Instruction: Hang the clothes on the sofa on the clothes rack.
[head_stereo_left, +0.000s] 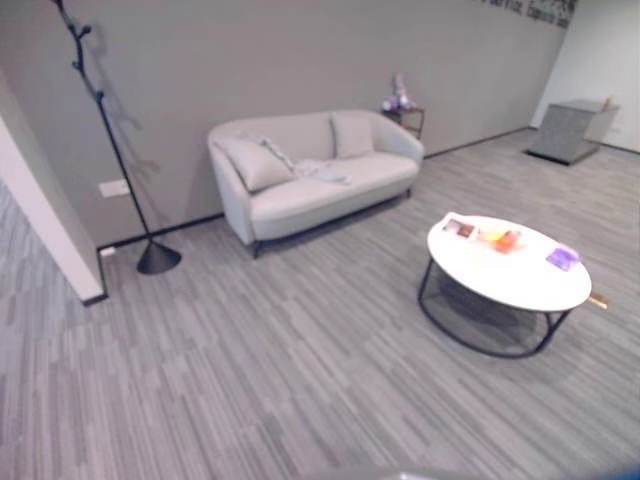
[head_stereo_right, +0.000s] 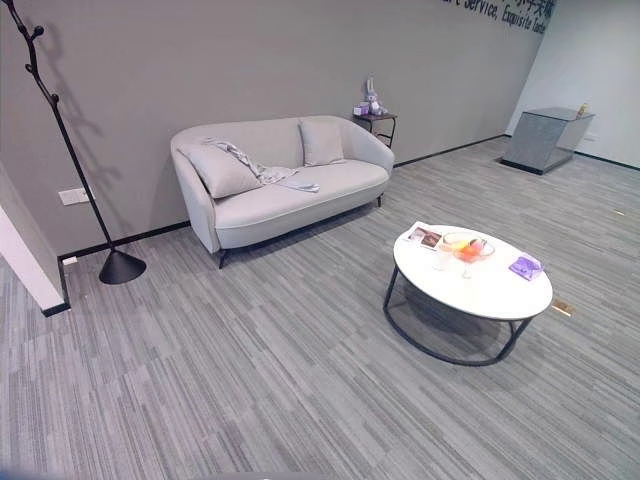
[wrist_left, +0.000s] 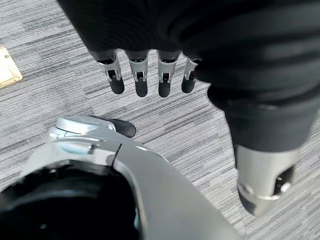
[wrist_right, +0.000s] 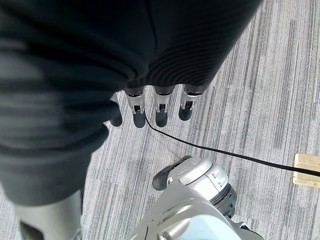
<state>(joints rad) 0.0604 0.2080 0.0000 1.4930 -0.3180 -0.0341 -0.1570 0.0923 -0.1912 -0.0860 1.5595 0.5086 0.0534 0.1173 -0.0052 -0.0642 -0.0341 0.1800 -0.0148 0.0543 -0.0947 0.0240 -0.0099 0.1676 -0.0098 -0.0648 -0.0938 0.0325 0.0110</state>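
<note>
Lying across the sofa (head_stereo_right: 290, 185), the clothes (head_stereo_right: 268, 172) sprawled from its backrest down to the seat, between its two cushions, while your clothes rack (head_stereo_right: 75, 165) stood against the wall beside the sofa. You had the left robot hand (wrist_left: 145, 75) and right robot hand (wrist_right: 157, 107) hanging over the floor, fingers relaxed, holding nothing.

Office lounge: sofa (head_stereo_right: 280, 180), coffee table (head_stereo_right: 480, 290), wall lettering (head_stereo_right: 500, 14).

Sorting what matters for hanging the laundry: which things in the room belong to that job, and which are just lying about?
Belongs to the job:
grey garment draped on the sofa
sofa
clothes rack left of the sofa

Just lying about:
round coffee table with bowl
cushions
side table beside the sofa
grey cabinet
</note>
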